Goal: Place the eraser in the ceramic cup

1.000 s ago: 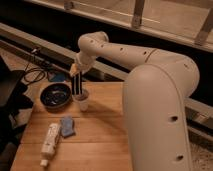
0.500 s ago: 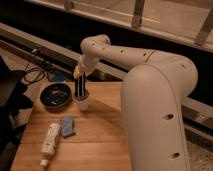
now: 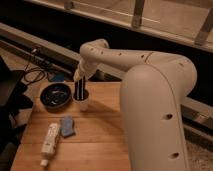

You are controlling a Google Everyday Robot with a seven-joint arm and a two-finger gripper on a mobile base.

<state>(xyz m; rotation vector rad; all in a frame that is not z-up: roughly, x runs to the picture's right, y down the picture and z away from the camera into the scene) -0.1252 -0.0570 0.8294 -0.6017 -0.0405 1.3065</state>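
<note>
While only one camera view is on offer, it shows the whole job from a distance. On the wooden table (image 3: 95,145) stands the ceramic cup (image 3: 84,102), small, pale and handleless, just beside the dark round bowl (image 3: 56,96) at its left. The gripper's fingers, long and black with pale lengthwise stripes, point down at the cup, their upper part rising well above the rim. The gripper (image 3: 80,78) hangs directly over the cup, at the tip of the big white arm (image 3: 150,95) that reaches in from the right. Its fingers stand partly open and are still opening; whether they have hold of the eraser, I cannot tell.

Nearer the camera lie a small blue cloth (image 3: 67,126) and a white tube (image 3: 50,140), both apart from the cup.

The risk, as I judge it, lies in the gripper's long fingers: they hang close over the light cup, so a sideways drag or a sticky release on withdrawal could tip the cup over or push it against the bowl.
</note>
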